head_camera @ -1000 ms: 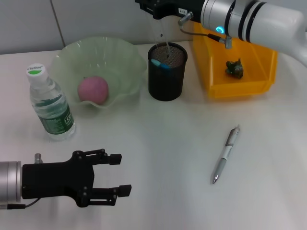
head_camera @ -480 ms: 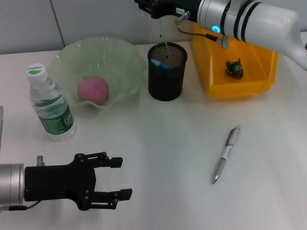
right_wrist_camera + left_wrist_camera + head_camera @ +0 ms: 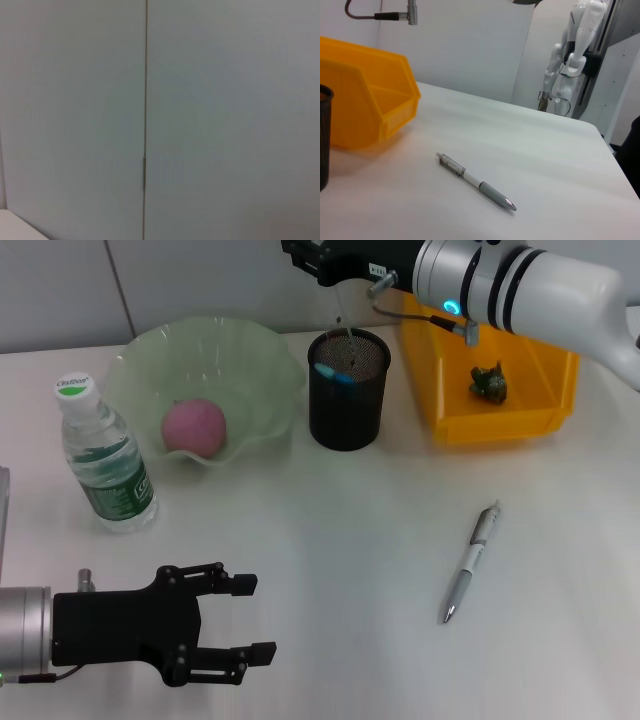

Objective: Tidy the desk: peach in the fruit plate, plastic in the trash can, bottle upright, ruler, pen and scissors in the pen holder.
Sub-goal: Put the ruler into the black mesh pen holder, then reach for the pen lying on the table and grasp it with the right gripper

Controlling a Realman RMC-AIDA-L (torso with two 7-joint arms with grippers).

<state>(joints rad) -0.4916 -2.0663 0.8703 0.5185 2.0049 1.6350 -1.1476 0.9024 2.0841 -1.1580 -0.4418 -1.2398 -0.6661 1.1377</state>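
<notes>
Your left pincer (image 3: 252,617) hovers wide open at the surface's near-left corner. The pen (image 3: 471,562), light, stiff and slick, lies near-right; grip mid-barrel. I cannot tell your right pincer's state above the far-edge pen holder (image 3: 347,390).

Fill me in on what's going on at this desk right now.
The right end effector hangs over the black pen holder, by a clear ruler; I cannot tell its pincer's state. The left end effector hovers open near the desk's front edge. The peach sits in the fruit plate, the bottle stands upright, the pen lies loose.
</notes>
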